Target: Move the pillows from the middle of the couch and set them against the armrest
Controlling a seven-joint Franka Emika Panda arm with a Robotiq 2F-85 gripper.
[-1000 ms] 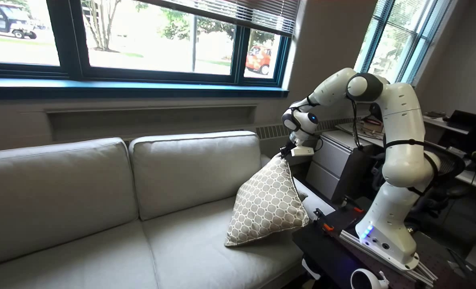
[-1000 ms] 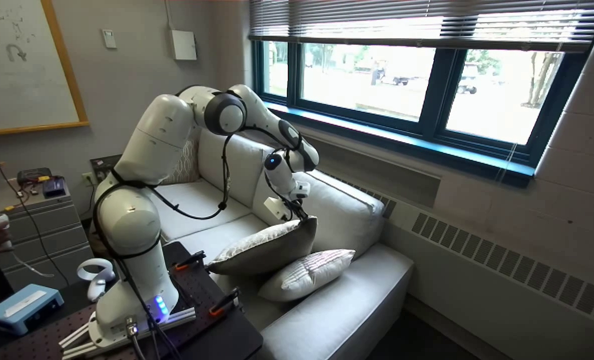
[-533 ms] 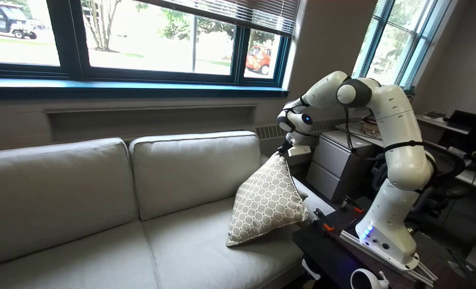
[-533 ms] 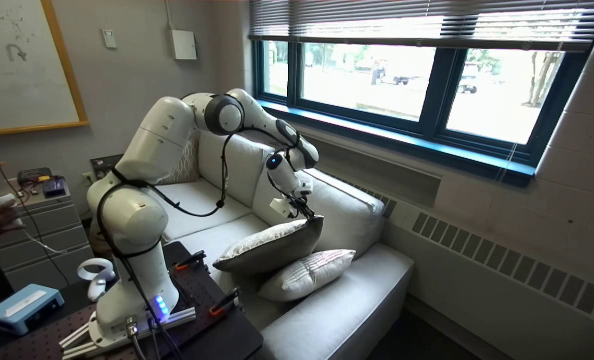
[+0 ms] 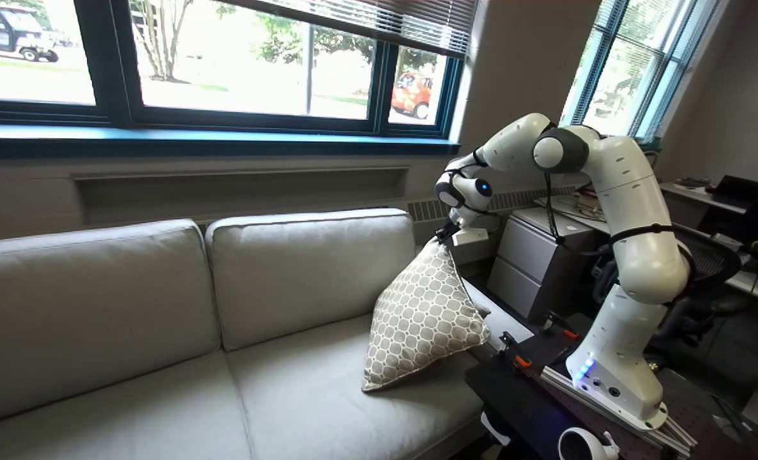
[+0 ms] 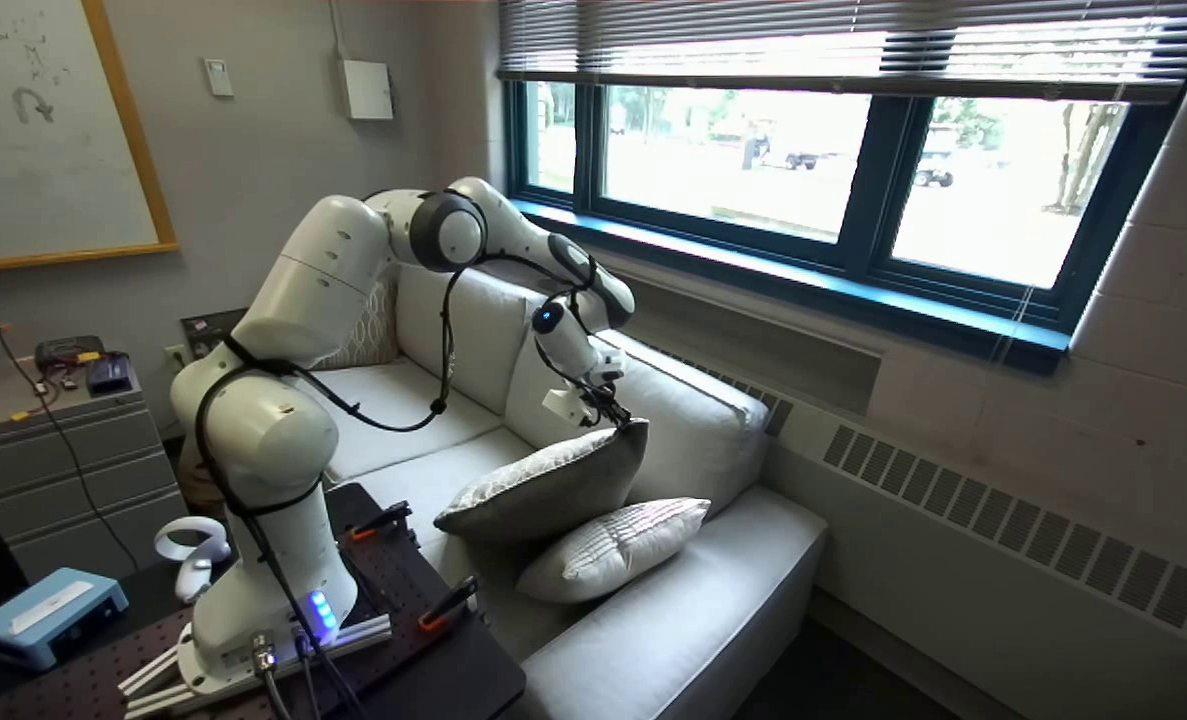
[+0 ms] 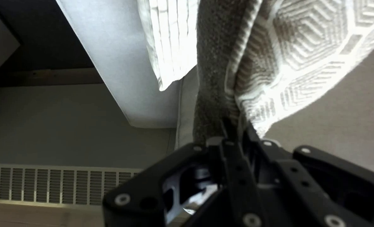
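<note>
The couch [image 5: 289,383] is free mid-seat; the white pillow [image 6: 613,552] (tilted) lies between beige pillow [image 6: 548,485] and armrest [image 6: 688,615].

We take this for part office, part robotics lab. In an exterior view we see a written-on whiteboard [image 6: 43,140], a grey drawer cabinet [image 6: 78,455] and a white robot arm [image 6: 263,430] standing on a dark perforated surface [image 6: 63,692], a VR controller [image 6: 195,555] near it. In an exterior view we also find a mesh-backed chair [image 5: 714,260] by a white desk [image 5: 704,199]. Venetian blinds [image 6: 803,55] and a painted block wall [image 6: 1178,260] look institutional to us, while the couch [image 5: 161,409] suggests a lounge corner.
</note>
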